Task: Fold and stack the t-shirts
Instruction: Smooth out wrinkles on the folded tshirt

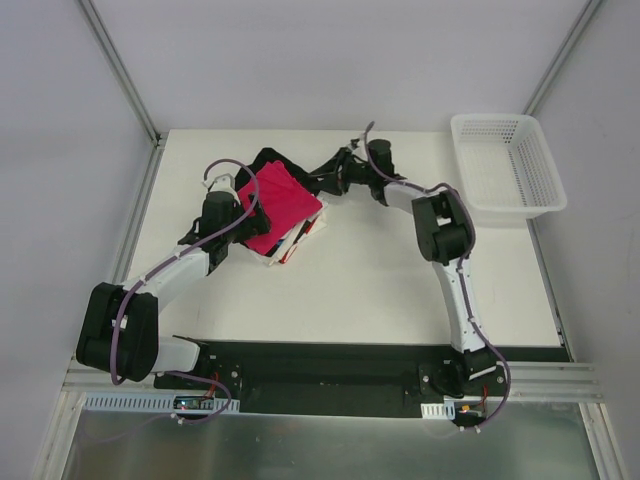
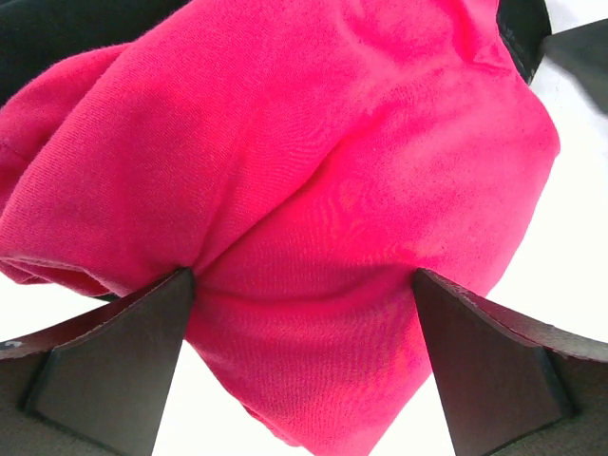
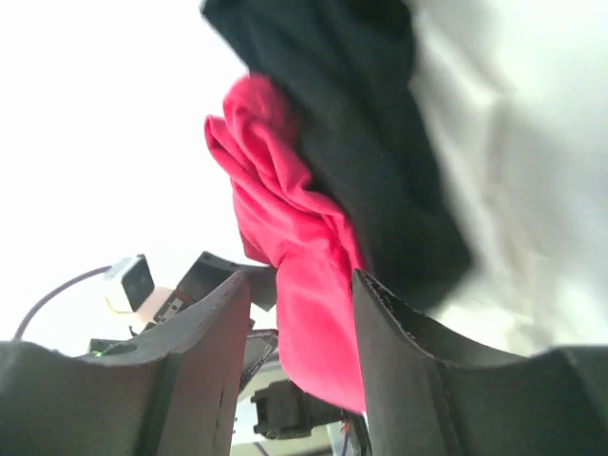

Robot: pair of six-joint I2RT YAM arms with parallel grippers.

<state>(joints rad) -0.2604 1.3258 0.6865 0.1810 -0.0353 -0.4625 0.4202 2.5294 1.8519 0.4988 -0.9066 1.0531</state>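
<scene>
Right pincer (image 1: 325, 182) stands part-way open at the far right corner of the pink shirt (image 1: 282, 208). In its own wrist view a hanging fold of that shirt (image 3: 304, 313) sits in the gap, brushing one finger (image 3: 404, 342) and clear of the other (image 3: 214, 342), so I judge the fold loose rather than pinched. Left pincer (image 1: 243, 222) is spread as wide as it goes at the opposite, near left edge. Its wrist view shows the pink cloth (image 2: 313, 161) bulging between the two fingers (image 2: 119, 351), which grip nothing.

The pink shirt lies folded on top of a pile in the far left part of the table (image 1: 380, 290). A black shirt (image 1: 266, 158) shows beneath it on the far side, and white and red edges (image 1: 295, 246) stick out on the near right. The basket (image 1: 497, 119) stands well apart at the far right.

What the next move turns on is that the shirt lies directly between the pincers, on a line from near left to far right. It is folded almost square and set cornerwise to the table edges, so it has little long axis to work along. Neither arm is clearly nearer. The left one straddles a whole edge, so it seems better placed to press or square the pile. The right one only needs to back off towards the far right without dragging the fold.
</scene>
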